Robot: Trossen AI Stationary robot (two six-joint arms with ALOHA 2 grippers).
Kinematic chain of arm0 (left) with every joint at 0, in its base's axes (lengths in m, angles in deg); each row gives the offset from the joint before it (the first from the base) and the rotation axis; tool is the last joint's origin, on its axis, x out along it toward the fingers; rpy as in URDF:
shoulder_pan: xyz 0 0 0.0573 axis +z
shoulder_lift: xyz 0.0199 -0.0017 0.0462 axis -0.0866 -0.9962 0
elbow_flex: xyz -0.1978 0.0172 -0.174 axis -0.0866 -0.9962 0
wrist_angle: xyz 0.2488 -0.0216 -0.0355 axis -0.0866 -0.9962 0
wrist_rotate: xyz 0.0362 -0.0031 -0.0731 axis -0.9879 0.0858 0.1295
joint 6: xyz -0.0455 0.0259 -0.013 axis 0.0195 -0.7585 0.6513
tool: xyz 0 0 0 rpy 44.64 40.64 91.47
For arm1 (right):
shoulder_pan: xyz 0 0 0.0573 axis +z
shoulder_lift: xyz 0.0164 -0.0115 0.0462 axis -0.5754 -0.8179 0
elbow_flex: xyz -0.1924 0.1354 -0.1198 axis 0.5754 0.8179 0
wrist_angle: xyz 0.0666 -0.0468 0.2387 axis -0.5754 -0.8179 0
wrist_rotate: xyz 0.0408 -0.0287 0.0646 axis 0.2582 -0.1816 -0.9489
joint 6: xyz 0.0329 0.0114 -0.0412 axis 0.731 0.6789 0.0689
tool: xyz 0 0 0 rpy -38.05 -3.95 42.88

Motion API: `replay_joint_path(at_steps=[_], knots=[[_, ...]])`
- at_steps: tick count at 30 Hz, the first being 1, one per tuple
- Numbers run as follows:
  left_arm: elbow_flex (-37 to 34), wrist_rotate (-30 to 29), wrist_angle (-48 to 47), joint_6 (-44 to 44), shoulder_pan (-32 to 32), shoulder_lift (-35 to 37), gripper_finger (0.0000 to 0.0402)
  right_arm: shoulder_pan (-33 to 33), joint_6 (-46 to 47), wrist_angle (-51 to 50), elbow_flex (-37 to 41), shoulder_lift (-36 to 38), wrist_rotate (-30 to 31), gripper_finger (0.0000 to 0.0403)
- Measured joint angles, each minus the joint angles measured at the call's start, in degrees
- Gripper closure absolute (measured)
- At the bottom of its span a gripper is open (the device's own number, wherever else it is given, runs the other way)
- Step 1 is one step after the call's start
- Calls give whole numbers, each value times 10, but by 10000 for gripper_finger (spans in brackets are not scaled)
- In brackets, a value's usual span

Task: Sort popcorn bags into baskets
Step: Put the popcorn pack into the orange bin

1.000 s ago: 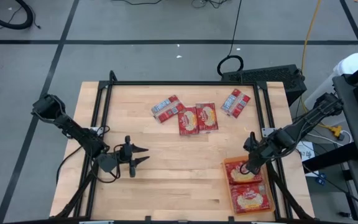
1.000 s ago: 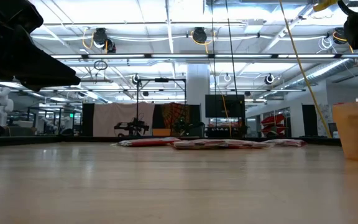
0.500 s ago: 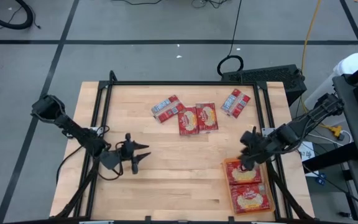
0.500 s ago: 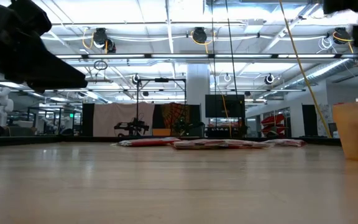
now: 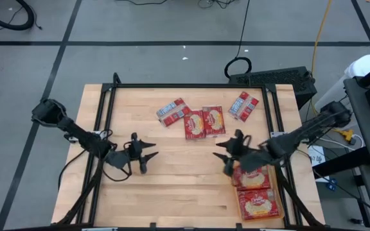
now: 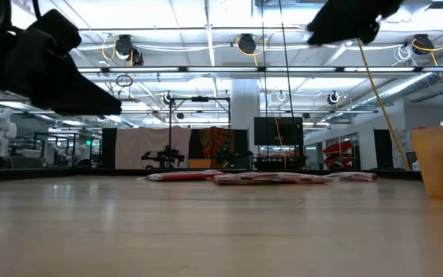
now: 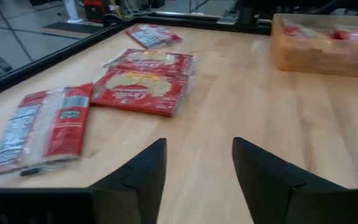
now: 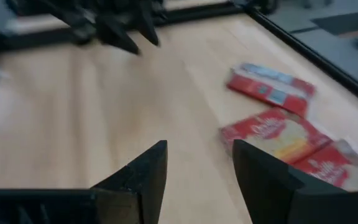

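Observation:
Four red popcorn bags lie flat on the wooden table toward its far edge: one with a grey-white panel (image 5: 172, 111), two with yellow pictures side by side (image 5: 194, 124) (image 5: 213, 120), and one farther right (image 5: 243, 106). An orange basket (image 5: 234, 172) at the near right holds two more bags (image 5: 259, 205). My left gripper (image 5: 151, 151) hovers open at the left middle, pointing toward the bags (image 7: 140, 92). My right gripper (image 5: 221, 156) hangs open above the table, just left of the basket, pointing toward the table's left; nothing is between its fingers (image 8: 199, 168).
A black frame rail (image 5: 191, 86) runs around the table top. Bare wood (image 5: 185, 173) lies between the two grippers and along the near edge. In the low view the basket wall (image 6: 441, 161) stands at the right, with the bags (image 6: 271, 178) flat far back.
My right gripper has risen out of the basket, swung toward the table's left and tipped from pointing down to nearly level; the bags stay in the basket. My left gripper has swung slightly toward the far edge and the bags.

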State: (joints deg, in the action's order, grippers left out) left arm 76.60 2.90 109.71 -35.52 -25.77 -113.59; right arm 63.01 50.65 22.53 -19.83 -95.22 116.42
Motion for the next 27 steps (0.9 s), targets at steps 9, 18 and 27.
replay_joint_path(at_steps=[9,18,27], knots=[[0,21,-16,-67,94,0,147,-90,-27,145,0,-169,-2,228],[0,172,-51,-176,284,-15,155,-118,-125,378,0,-291,-37,228],[52,310,-34,-275,396,-108,182,-125,-148,429,0,-336,-46,228]])
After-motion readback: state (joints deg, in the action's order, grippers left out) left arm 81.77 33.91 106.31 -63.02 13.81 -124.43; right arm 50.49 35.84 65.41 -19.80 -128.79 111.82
